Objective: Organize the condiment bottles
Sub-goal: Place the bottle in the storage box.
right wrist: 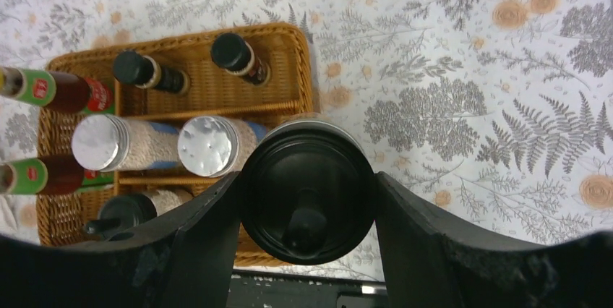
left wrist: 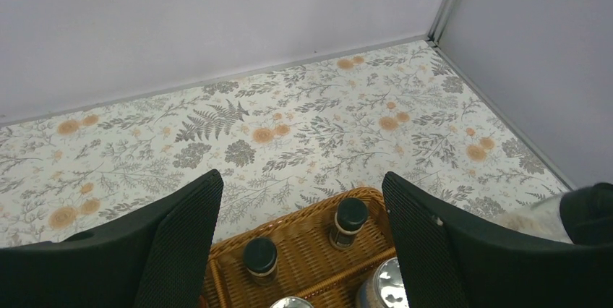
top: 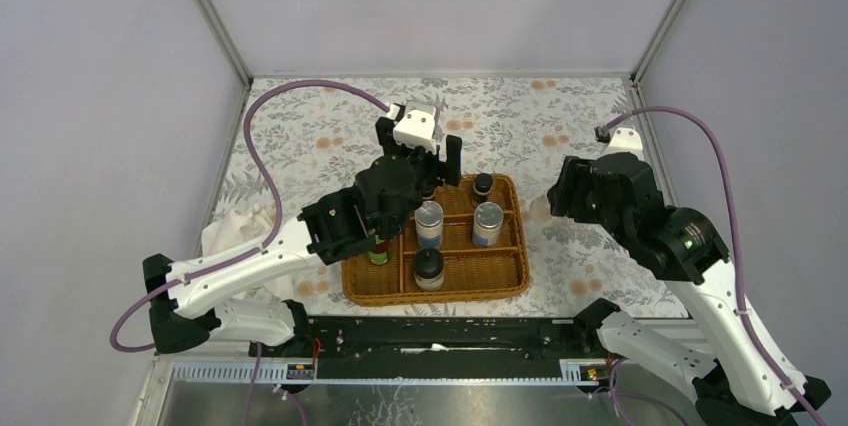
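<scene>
The fern-and-flower printed tabletop (top: 320, 136) carries a rectangular brown wicker basket (top: 437, 293) split by woven dividers. From above, the left arm hides most of the basket's left side. Only the right wrist view clearly shows the two yellow-capped red-green bottles (right wrist: 43, 87) standing there, one behind the other.

Two blue-white shakers with flat, perforated silver lids (right wrist: 208, 145) fill the middle row. Two dark black-capped jars (right wrist: 238, 55) stand upright in the far row, and a cream jar (top: 428, 268) stands in the near one.

The right tool (right wrist: 306, 185) clamps a second cream jar with a glossy black knobbed lid (right wrist: 307, 214) at the basket's right edge. Its knob faces the lens and its long axis runs away from it.

The left tool (left wrist: 302, 185) hangs over the far row, its ribbed fingers spread wide and holding nothing.
</scene>
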`<action>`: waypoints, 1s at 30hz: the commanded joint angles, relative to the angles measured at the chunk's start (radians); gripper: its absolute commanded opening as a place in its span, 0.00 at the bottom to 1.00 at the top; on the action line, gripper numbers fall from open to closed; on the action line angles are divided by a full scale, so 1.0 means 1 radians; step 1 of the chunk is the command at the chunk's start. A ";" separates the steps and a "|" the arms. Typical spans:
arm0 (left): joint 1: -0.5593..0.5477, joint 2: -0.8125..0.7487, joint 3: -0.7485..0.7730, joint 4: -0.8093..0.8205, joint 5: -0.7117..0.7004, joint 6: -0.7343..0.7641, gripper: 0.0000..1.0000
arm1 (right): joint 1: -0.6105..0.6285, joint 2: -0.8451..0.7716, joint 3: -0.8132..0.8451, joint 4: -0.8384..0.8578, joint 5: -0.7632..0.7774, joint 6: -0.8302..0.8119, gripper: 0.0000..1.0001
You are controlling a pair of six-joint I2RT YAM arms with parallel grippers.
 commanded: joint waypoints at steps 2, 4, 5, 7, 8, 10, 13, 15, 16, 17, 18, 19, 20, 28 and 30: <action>0.010 -0.012 0.024 -0.018 -0.036 -0.002 0.85 | 0.006 -0.048 -0.020 -0.059 -0.068 0.032 0.00; 0.011 -0.012 0.024 -0.019 -0.036 -0.002 0.85 | 0.007 -0.065 -0.033 -0.077 -0.090 0.043 0.00; 0.012 -0.012 0.023 -0.020 -0.037 -0.002 0.85 | 0.006 -0.073 -0.044 -0.081 -0.103 0.049 0.00; 0.014 -0.015 0.020 -0.021 -0.037 -0.002 0.85 | 0.006 -0.090 -0.073 -0.086 -0.134 0.055 0.00; 0.015 -0.016 0.020 -0.022 -0.037 -0.002 0.85 | 0.006 -0.098 -0.092 -0.086 -0.148 0.057 0.00; 0.016 -0.019 0.018 -0.023 -0.035 -0.003 0.85 | 0.007 -0.119 -0.130 -0.084 -0.175 0.062 0.00; 0.019 -0.019 0.018 -0.026 -0.035 -0.002 0.85 | 0.006 -0.137 -0.177 -0.078 -0.205 0.066 0.00; 0.020 -0.018 0.019 -0.027 -0.034 -0.002 0.85 | 0.006 -0.143 -0.197 -0.073 -0.219 0.065 0.00; 0.020 -0.017 0.021 -0.027 -0.033 -0.004 0.85 | 0.007 -0.144 -0.204 -0.070 -0.226 0.065 0.00; 0.020 -0.015 0.021 -0.027 -0.032 -0.004 0.85 | 0.007 -0.142 -0.209 -0.066 -0.232 0.066 0.00; 0.020 -0.013 0.021 -0.027 -0.031 -0.004 0.85 | 0.006 -0.139 -0.214 -0.061 -0.237 0.066 0.00; 0.022 -0.011 0.022 -0.028 -0.032 -0.004 0.85 | 0.006 -0.138 -0.218 -0.056 -0.242 0.065 0.00; 0.022 -0.010 0.022 -0.028 -0.032 -0.004 0.85 | 0.006 -0.132 -0.220 -0.052 -0.246 0.062 0.00; 0.036 -0.007 0.031 -0.031 -0.022 -0.001 0.85 | 0.006 -0.056 -0.172 -0.038 -0.258 0.011 0.00; 0.039 -0.001 0.035 -0.034 -0.018 -0.001 0.85 | 0.008 -0.019 -0.160 -0.031 -0.267 -0.008 0.00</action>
